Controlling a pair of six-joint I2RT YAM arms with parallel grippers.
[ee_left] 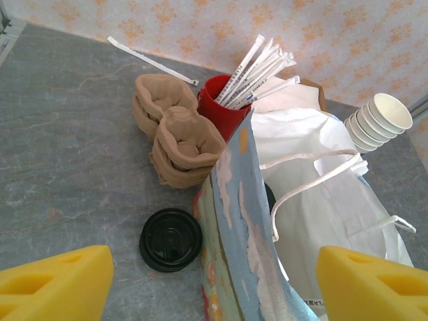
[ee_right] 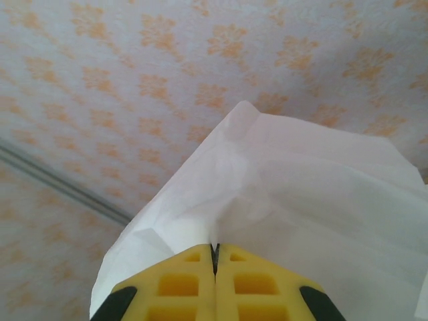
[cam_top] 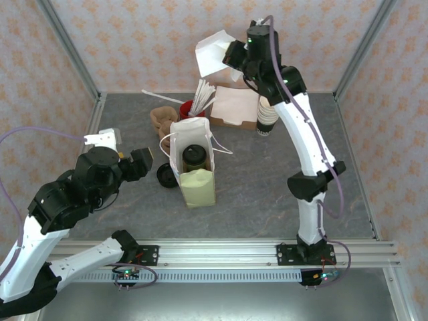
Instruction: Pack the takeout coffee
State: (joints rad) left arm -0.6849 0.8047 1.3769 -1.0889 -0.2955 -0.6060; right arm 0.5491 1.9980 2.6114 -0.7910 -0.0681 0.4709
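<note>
- The left gripper (ee_left: 214, 271) is held well up at the left of the table, pointing toward the bag. Its yellow fingers (ee_left: 57, 287) are spread wide apart with nothing between them.
- A stack of black lids (ee_left: 170, 239) lies flat on the grey table (cam_top: 267, 194), just beside the bag's left foot.
- Behind the lids, near the back wall, sit stacked brown pulp cup carriers (ee_left: 177, 137). A single wrapped straw (ee_left: 150, 60) lies loose on the table beyond them.
- The paper bag (cam_top: 192, 184) stands upright at the middle of the table with its mouth open and its white handles hanging loose. The left wrist view shows a printed side panel.
- The takeout coffee (cam_top: 194, 157) stands inside the bag. In the top view its dark lid shows through the open mouth.
- A red cup (ee_left: 217, 107) full of wrapped straws (ee_left: 257, 67) stands behind the bag, touching the cup carriers.
- Right of the red cup lies a pile of white paper (cam_top: 234, 107) in a shallow cardboard tray.
- The right gripper (ee_right: 215, 257) is raised high at the back wall. Its yellow fingers (ee_right: 180, 284) are pressed together on the edge of a white paper sheet (ee_right: 301, 200), and I cannot tell whether that sheet is a flat bag.
- A stack of lidless cups (ee_left: 378, 120) lies just right of the tray.
</note>
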